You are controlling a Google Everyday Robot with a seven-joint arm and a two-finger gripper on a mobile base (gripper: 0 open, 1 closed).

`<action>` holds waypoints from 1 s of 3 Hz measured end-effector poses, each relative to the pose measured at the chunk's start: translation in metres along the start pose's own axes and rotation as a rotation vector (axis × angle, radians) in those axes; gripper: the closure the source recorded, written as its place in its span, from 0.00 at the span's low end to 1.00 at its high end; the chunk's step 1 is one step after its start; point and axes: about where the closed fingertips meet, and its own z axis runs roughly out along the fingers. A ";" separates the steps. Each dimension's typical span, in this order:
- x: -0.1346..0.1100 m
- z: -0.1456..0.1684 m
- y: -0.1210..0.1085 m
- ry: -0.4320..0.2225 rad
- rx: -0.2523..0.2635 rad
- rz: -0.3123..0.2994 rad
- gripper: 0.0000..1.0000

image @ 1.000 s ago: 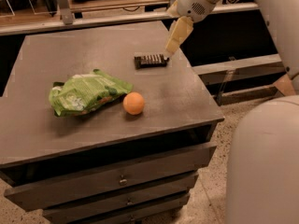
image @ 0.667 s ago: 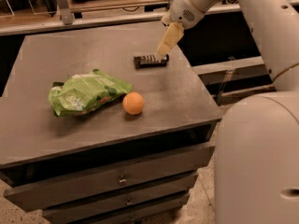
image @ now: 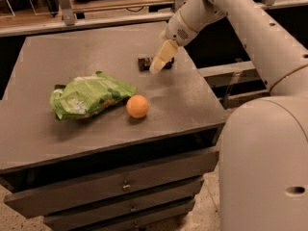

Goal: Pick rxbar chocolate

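The rxbar chocolate [image: 144, 62] is a small dark flat bar lying near the back right of the grey table top [image: 72, 61]. My gripper [image: 160, 60] hangs over it from the right and covers most of the bar; only the bar's left end and a bit of its right end show. The gripper points down and to the left, close above or on the bar; I cannot tell whether it touches.
A large light-green snack bag [image: 89, 98] lies at the table's left middle. A round orange ball [image: 137, 106] sits just right of it. The table has drawers below its front edge. My arm's large pale body fills the right side. Shelves and rails stand behind.
My gripper has moved left and down from beside the bar's right end to over the bar, now covering most of it. The bag, ball and bar have not moved.
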 end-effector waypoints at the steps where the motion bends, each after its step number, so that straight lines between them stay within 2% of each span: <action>1: 0.010 0.018 -0.003 0.008 0.003 -0.016 0.00; 2: 0.020 0.032 -0.005 0.008 -0.008 -0.018 0.18; 3: 0.026 0.036 -0.005 0.007 -0.017 -0.022 0.41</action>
